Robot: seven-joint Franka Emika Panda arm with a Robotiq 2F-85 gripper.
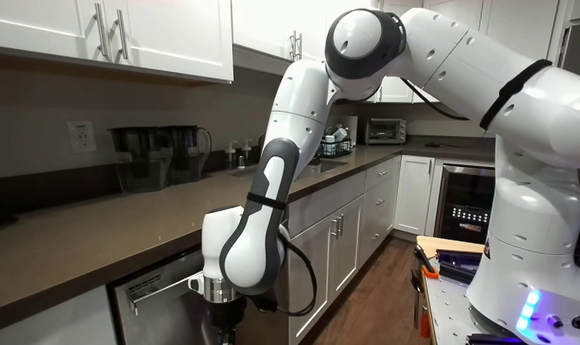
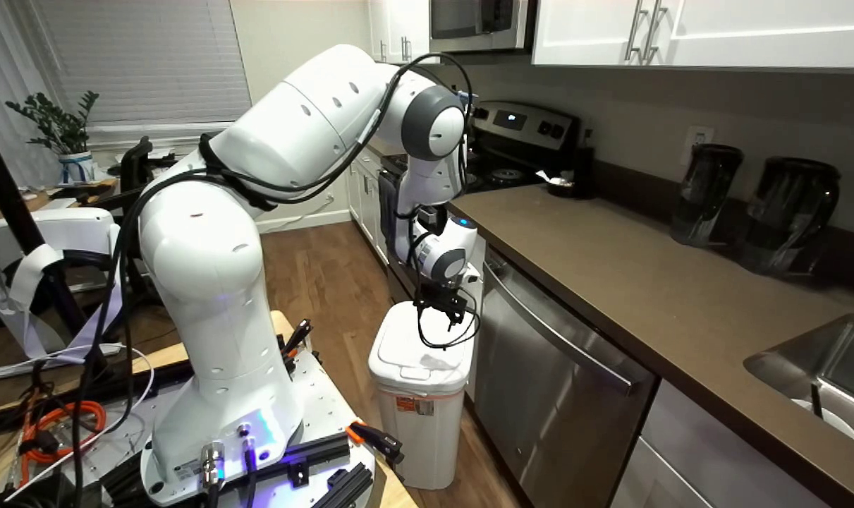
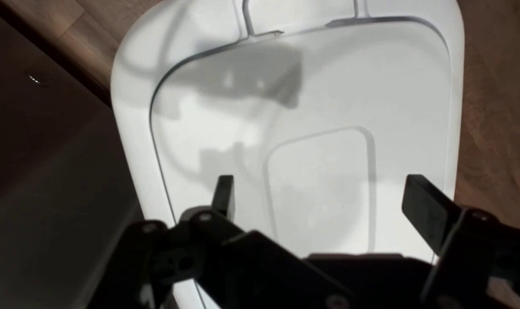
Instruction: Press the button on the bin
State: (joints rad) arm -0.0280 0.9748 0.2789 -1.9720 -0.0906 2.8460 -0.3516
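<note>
A white bin (image 2: 423,437) with a closed lid stands on the floor in an exterior view. Its lid (image 3: 384,86) fills the middle of the wrist view. A tab-like button (image 3: 300,15) sits at the lid's edge, at the top of the wrist view and cut off there; it also shows at the lid's front edge in an exterior view (image 2: 416,372). My gripper (image 3: 320,193) is open and empty, with its fingers apart over the lid's raised panel. In an exterior view the gripper (image 2: 455,310) points down above the lid's far part, away from the button. The bin does not show clearly in the remaining view.
A steel dishwasher (image 2: 539,381) and the counter (image 2: 575,254) stand close beside the bin. The robot's table (image 2: 328,402), with clamps and black rails, is on the bin's other side. A loose cable (image 2: 437,346) hangs by the gripper. Dark pitchers (image 1: 141,163) stand on the counter.
</note>
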